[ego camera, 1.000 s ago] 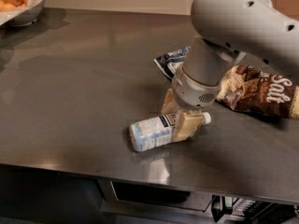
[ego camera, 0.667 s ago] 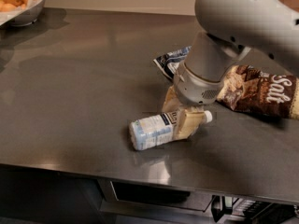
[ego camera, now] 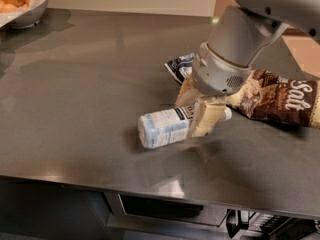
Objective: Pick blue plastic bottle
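The blue plastic bottle [ego camera: 162, 127] is seen on its side near the middle of the grey metal counter [ego camera: 75, 99], with its white cap pointed to the right. It does not touch the surface. The gripper [ego camera: 196, 115] is lowered over the neck end of the bottle, and its 2 cream fingers [ego camera: 207, 118] are pressed against it from both sides. Just behind the gripper 1 blue-and-white snack bag [ego camera: 176, 66] is found, and 1 brown chip bag [ego camera: 285, 101] lies to the right. A bowl [ego camera: 30, 15] is placed at the far left corner.

I see blue plastic bottle [ego camera: 162, 127] on its side just above counter [ego camera: 75, 109], white cap pointing right, w/ gripper [ego camera: 200, 109] at its neck end.
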{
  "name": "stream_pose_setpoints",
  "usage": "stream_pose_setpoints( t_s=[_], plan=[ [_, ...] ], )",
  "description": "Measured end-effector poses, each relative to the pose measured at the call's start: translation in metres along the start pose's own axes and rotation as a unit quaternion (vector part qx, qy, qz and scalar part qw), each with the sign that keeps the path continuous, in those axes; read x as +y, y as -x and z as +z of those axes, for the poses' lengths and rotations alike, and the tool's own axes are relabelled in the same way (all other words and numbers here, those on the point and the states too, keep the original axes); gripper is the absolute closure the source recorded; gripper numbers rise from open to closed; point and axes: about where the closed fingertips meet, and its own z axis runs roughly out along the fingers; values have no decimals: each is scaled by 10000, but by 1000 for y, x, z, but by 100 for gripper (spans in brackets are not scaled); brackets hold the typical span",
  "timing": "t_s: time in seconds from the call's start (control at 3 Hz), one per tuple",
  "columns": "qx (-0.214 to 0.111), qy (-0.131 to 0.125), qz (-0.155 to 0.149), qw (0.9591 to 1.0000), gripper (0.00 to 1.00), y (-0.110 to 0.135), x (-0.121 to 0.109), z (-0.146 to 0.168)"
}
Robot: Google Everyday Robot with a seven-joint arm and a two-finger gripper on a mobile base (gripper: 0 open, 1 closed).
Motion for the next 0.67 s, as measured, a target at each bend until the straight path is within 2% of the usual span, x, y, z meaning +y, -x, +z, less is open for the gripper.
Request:
stream_pose_setpoints(
  t_s=[0.67],
  plan=[
    [-145,-49,-118,9998,100,9,-12,-35]
  ],
)
